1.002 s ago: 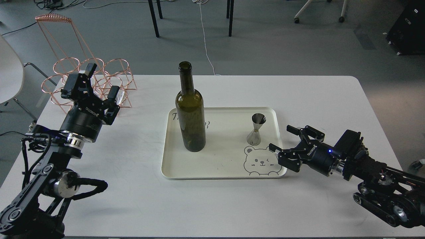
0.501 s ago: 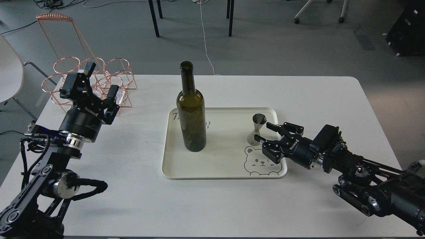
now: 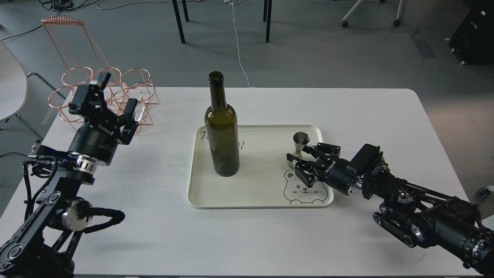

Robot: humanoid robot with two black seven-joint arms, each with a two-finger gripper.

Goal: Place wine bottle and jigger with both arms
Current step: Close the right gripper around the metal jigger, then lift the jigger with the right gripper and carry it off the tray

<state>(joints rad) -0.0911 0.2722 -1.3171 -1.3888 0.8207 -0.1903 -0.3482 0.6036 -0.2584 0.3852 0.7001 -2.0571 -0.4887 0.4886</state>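
The wine bottle (image 3: 222, 131) stands upright on the left half of a cream tray (image 3: 200, 200) with a bear drawing. The jigger (image 3: 300, 139) stands upright on the tray's right side. My right gripper (image 3: 299, 162) reaches in from the right, low over the tray. Its open fingers stand on either side of the jigger's lower cone and partly hide it. I cannot tell whether they touch it. My left gripper (image 3: 115, 97) is open and empty. It is raised over the table's left side, well away from the bottle.
A copper wire bottle rack (image 3: 127, 87) stands at the table's back left corner, just behind my left gripper. A white chair (image 3: 11, 85) is off the table's left edge. Table legs and cables are on the floor beyond.
My right gripper has moved left over the tray's edge, from beside the tray to around the jigger's lower half. The left arm has hardly moved. The bottle and jigger stand as before.
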